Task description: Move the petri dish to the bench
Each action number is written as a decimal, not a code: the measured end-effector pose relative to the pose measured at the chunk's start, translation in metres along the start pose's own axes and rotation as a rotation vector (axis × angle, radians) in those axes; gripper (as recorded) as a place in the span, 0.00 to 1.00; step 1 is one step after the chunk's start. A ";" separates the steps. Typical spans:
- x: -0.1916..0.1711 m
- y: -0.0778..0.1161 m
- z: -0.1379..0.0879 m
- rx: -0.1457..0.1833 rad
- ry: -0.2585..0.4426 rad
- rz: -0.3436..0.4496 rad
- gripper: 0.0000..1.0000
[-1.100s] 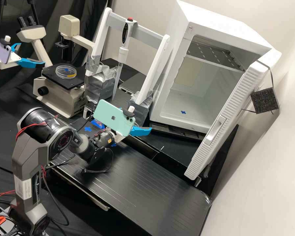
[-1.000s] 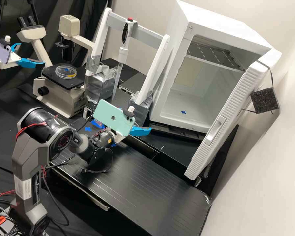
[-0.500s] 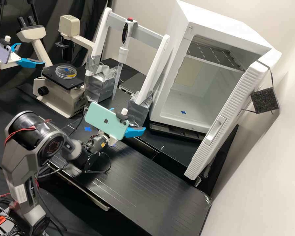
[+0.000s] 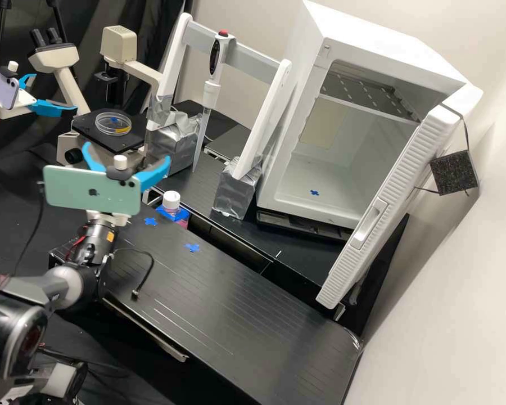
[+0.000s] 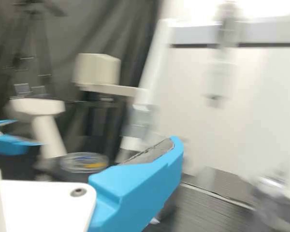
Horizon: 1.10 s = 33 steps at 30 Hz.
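In the high view my gripper [image 4: 127,153] stands open, its two blue fingers spread with nothing between them, in front of the microscope and short of its stage. The petri dish [image 4: 113,124], clear and round with a yellow patch and a blue mark, lies on the black stage behind the gripper. In the wrist view one blue finger [image 5: 140,188] of my gripper is visible, with the blurred petri dish [image 5: 83,162] beyond it. The black bench [image 4: 236,309] extends to the right of the arm, with blue crosses on its surface.
The beige microscope [image 4: 118,45] has an overhead arm above its stage. Beside it stands a white rack [image 4: 264,118] holding a pipette [image 4: 212,90]. A white-capped bottle [image 4: 171,201] sits near the bench edge. An open white incubator [image 4: 343,169] is at the right, a second arm's gripper [image 4: 53,107] at the left.
The arm has swung left and drawn back, bringing the gripper from beside the rack to the front of the microscope. The bottle has come into sight. The dish has not moved.
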 end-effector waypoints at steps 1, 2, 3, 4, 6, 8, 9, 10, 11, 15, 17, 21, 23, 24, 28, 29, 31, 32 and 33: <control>0.002 -0.003 -0.007 -0.012 0.027 -0.025 1.00; 0.005 -0.005 -0.012 -0.018 0.043 -0.051 1.00; 0.008 -0.007 -0.017 -0.030 0.054 -0.075 1.00; 0.011 -0.007 -0.021 -0.041 0.065 -0.086 1.00; 0.019 -0.005 -0.029 -0.067 0.071 -0.119 1.00; 0.025 -0.001 -0.034 -0.089 0.072 -0.139 1.00; 0.028 0.000 -0.035 -0.101 0.067 -0.150 1.00; 0.031 0.004 -0.037 -0.118 0.067 -0.156 1.00; 0.034 0.007 -0.039 -0.140 0.073 -0.161 1.00; 0.044 0.017 -0.048 -0.154 0.104 -0.187 1.00; 0.052 0.021 -0.054 -0.142 0.131 -0.194 1.00; 0.073 0.016 -0.060 -0.103 0.145 -0.255 1.00; 0.085 0.010 -0.062 -0.087 0.140 -0.292 1.00; 0.091 0.007 -0.062 -0.084 0.136 -0.309 1.00; 0.120 -0.010 -0.063 -0.045 0.128 -0.372 1.00; 0.127 -0.015 -0.062 -0.032 0.122 -0.384 1.00; 0.140 -0.023 -0.060 -0.020 0.118 -0.401 1.00; 0.146 -0.026 -0.059 -0.016 0.116 -0.407 1.00; 0.152 -0.028 -0.059 -0.009 0.113 -0.407 1.00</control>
